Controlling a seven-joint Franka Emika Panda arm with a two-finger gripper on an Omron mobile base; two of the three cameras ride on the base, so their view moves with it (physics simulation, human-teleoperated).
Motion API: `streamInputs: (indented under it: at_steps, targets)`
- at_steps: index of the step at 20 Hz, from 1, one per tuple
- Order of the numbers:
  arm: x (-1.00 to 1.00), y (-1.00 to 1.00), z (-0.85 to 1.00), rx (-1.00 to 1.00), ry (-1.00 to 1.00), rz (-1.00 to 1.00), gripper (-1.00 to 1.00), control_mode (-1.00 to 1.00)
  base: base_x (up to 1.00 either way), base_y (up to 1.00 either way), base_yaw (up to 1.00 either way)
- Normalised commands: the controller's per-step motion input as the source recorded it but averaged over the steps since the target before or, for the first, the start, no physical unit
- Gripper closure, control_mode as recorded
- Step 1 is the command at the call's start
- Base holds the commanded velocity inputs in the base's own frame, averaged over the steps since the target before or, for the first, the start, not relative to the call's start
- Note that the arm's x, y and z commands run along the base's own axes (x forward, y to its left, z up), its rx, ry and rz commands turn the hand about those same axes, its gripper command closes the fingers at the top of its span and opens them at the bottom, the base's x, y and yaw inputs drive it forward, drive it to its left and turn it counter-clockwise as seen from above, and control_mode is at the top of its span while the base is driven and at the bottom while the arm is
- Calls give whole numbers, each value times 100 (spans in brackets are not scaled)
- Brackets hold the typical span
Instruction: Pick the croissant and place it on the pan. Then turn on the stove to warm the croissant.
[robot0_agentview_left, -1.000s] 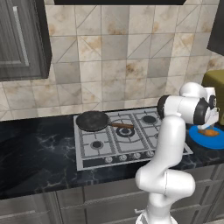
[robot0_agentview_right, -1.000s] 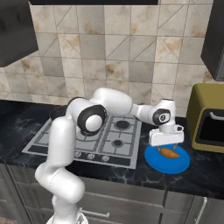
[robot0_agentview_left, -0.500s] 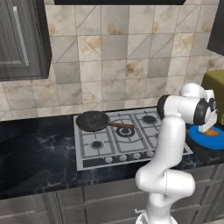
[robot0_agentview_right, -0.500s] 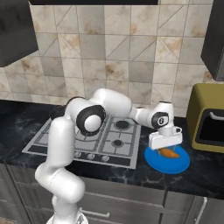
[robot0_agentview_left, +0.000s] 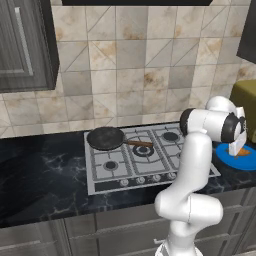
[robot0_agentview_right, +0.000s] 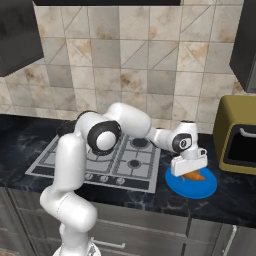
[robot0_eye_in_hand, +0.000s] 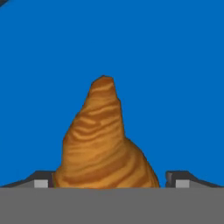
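The croissant (robot0_eye_in_hand: 104, 144) lies on the flat blue plate (robot0_agentview_right: 202, 187), which sits on the dark marbled tabletop (robot0_agentview_left: 40, 180) to the right of the stove (robot0_agentview_left: 145, 160), between the cooktop and an olive-yellow toaster oven (robot0_agentview_right: 235, 135). The plate carries nothing else that can be seen.

The gripper (robot0_agentview_right: 189, 167) is lowered right over the plate, pointing down at the pastry. In the hand view the croissant rises between the two fingers (robot0_eye_in_hand: 41, 181), one tip at each side of its broad end; the fingers stand wide, and the left one is right against the pastry's edge while the right one keeps a small gap. Whether either is truly touching cannot be told. In the left base view the gripper covers only a small part of the plate, with a bit of orange croissant showing beside it.

The pan (robot0_agentview_left: 106, 138) rests on the rear left burner of the stove, its wooden handle pointing right toward the middle of the cooktop. Its inside is dark and bare. It stands well apart from the plate.
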Motion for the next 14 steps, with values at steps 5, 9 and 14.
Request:
streamInputs:
  at_steps: [5,9,14]
  targets:
    - [-4,4,-8,0,0,5,100,-100,0,0,0]
    - [0,5,36,0,-13,0,100,-100,0,0,0]
    - [-13,31,69,-1,-20,0,100,-100,0,0,0]
